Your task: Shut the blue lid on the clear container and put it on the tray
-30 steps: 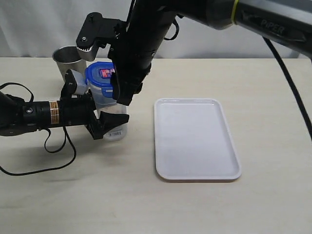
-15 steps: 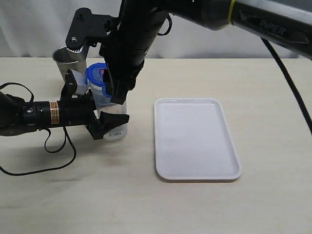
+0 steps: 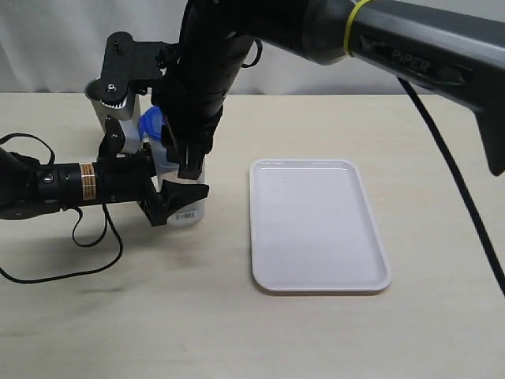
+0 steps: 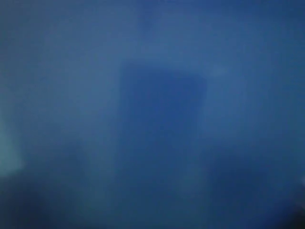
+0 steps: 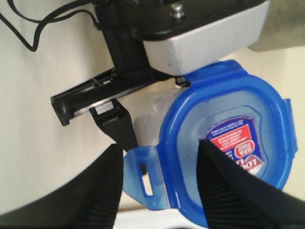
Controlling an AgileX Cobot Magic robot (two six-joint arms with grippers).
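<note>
The clear container (image 3: 186, 210) stands on the table left of the tray (image 3: 316, 229), with its barcode label near the base. My left gripper (image 3: 162, 170) reaches in from the left and is shut on the clear container. The left wrist view is only a blue blur. The blue lid (image 3: 151, 125) sits on top of the container, mostly hidden by my right arm. From above, the blue lid (image 5: 224, 143) shows its sticker. My right gripper (image 5: 159, 152) is open just over it, one side flap and the rim between its fingers. The clear container (image 5: 147, 119) shows below the lid.
A grey metal cup (image 3: 101, 101) stands just behind the container, partly hidden by my right arm's wrist. The left arm's black cable (image 3: 87, 237) loops on the table at the left. The white tray is bare.
My right arm has moved left and down over the container, and now covers most of the lid. The left arm and the container have not moved.
</note>
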